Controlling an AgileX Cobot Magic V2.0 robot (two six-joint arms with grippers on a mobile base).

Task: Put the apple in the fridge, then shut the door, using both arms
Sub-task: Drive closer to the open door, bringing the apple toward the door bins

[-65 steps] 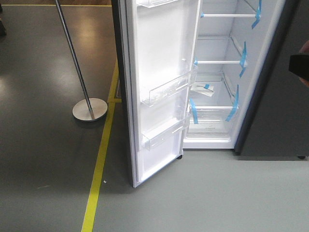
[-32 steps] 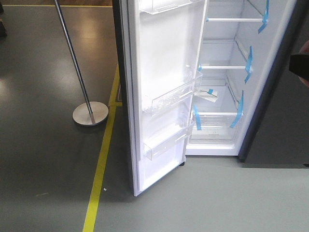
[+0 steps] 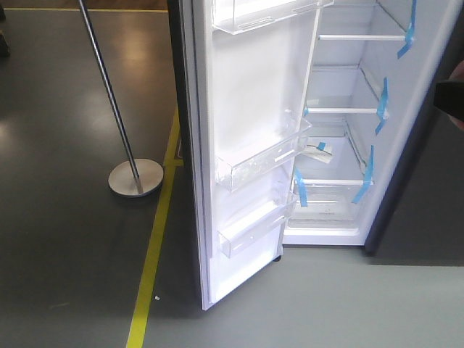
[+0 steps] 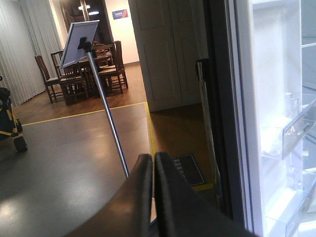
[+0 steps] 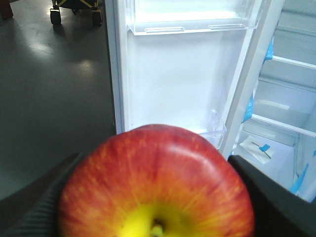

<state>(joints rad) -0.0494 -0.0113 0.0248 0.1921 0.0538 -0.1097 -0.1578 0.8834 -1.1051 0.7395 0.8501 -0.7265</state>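
A: Where do we have the apple?

B: In our right gripper (image 5: 157, 195). The apple (image 5: 155, 168) fills the lower half of the right wrist view, with its stem hollow towards the camera. It is red and shiny, with a yellow patch round the stem. Dark fingers (image 5: 34, 202) press on either side of it, so we are clenched on it.

A: And where is it in relation to the fridge?

B: Outside it, facing the open door (image 3: 246, 109). Behind the apple we see the door's white inner face and a clear bin (image 5: 192, 22) near the top. The inside of the fridge (image 3: 341, 130) lies off to the right.

A: What about our other arm?

B: Our left gripper (image 4: 153, 162) is pinched together, with nothing between the fingers. It hangs in the air just left of the door's dark outer edge and points towards a slanted metal pole (image 4: 111, 128).

A: What do we see inside?

B: White walls, glass shelves (image 3: 341, 110) and blue tape strips (image 3: 380, 109) down the right wall. A small white slip (image 3: 319, 151) with a bit of blue tape lies on a lower shelf. Two more clear bins (image 3: 261, 156) sit on the door's lower half.

A: And the floor?

B: It is grey, with a yellow line (image 3: 151, 254) running past the foot of the door. The pole's round base (image 3: 135, 177) stands just left of that line.
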